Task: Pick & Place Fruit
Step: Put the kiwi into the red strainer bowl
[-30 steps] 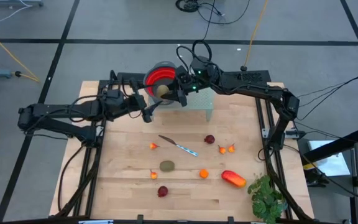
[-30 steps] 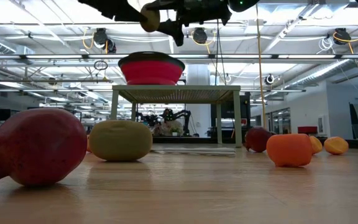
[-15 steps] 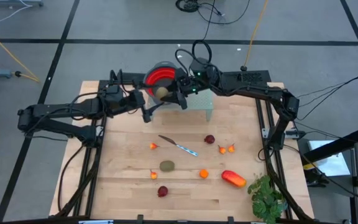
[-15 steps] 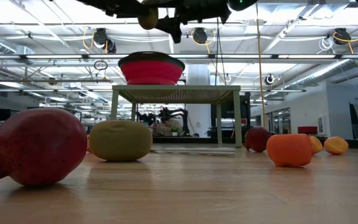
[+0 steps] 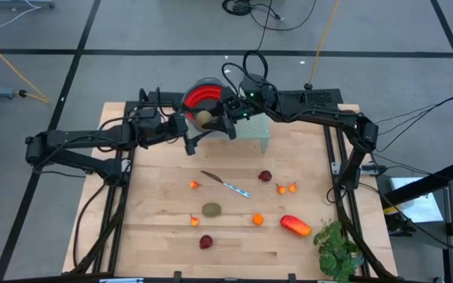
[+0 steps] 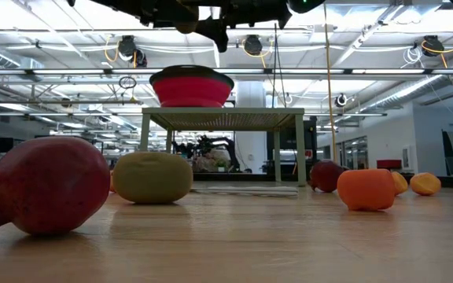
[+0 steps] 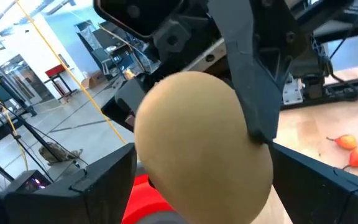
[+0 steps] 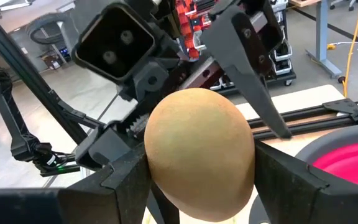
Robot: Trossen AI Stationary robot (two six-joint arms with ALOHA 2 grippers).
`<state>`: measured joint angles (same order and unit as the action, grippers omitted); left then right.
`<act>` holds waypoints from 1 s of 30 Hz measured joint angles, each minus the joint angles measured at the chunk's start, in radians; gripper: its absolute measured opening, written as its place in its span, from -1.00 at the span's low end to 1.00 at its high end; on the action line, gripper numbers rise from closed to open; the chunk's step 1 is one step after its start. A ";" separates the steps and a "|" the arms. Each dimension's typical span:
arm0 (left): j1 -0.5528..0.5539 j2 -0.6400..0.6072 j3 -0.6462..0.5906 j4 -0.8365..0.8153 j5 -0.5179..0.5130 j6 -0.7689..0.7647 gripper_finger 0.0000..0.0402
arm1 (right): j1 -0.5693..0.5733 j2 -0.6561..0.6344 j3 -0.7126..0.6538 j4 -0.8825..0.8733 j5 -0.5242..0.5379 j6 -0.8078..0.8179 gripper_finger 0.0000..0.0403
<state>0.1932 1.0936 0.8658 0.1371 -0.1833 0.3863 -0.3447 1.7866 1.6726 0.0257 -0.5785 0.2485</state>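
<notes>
An olive-brown oval fruit (image 5: 204, 119) is held in the air by my right gripper (image 5: 208, 120), beside the red bowl (image 5: 200, 97). It fills the right wrist view (image 8: 197, 152) and the left wrist view (image 7: 204, 149). My left gripper (image 5: 193, 135) is open and faces it from the left, with one finger on either side of it (image 7: 104, 180). The other fruit lies on the table: an olive oval (image 5: 211, 209), dark red rounds (image 5: 265, 176) (image 5: 205, 241), small orange pieces (image 5: 258, 219) and a red-orange piece (image 5: 296, 226). My right gripper pinches the oval fruit between its two fingers (image 8: 124, 180), one on each opposite side (image 8: 154, 168). The fingers come about level from the table's right. The fruit is lifted clear, high above the table. My left gripper's fingers flank the same fruit; I cannot tell whether they touch it.
The red bowl stands on a small grey stand (image 5: 255, 126) at the table's far side. A thin silver knife (image 5: 226, 185) lies mid-table and a green plant (image 5: 338, 248) sits at the near right corner. Bare wood lies toward the table's far left edge.
My left gripper has moved toward the table's right, closing in on the fruit held by my right gripper. In the low view the fruit and both grippers have risen almost out of the top of the picture.
</notes>
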 joint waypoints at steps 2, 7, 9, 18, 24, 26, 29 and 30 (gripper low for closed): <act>0.000 -0.003 0.000 0.004 0.000 -0.002 0.72 | 0.000 0.000 0.000 0.000 0.000 0.000 0.18; 0.000 -0.002 0.000 -0.007 0.015 -0.003 0.53 | 0.000 0.000 0.000 0.000 0.000 0.000 0.18; 0.002 -0.002 0.000 -0.008 0.029 -0.007 0.36 | 0.000 0.000 0.000 -0.001 0.002 0.001 0.18; 0.019 -0.002 0.000 -0.010 0.052 -0.032 0.16 | -0.001 0.000 0.000 -0.003 0.005 0.012 0.18; 0.018 -0.002 0.000 -0.014 0.052 -0.041 0.16 | -0.003 0.000 0.000 -0.017 0.008 -0.008 0.32; 0.018 -0.002 0.000 -0.015 0.049 -0.042 0.16 | -0.007 0.000 0.000 -0.024 0.006 -0.006 0.40; 0.018 0.000 0.000 -0.016 0.031 -0.033 0.16 | -0.014 0.000 0.000 -0.033 0.003 0.015 0.50; 0.018 0.000 0.000 -0.016 0.029 -0.032 0.16 | -0.015 0.000 0.000 -0.040 0.003 0.016 0.52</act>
<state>0.2111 1.0940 0.8658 0.1211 -0.1543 0.3545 -0.3601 1.7866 1.6730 -0.0145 -0.5755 0.2649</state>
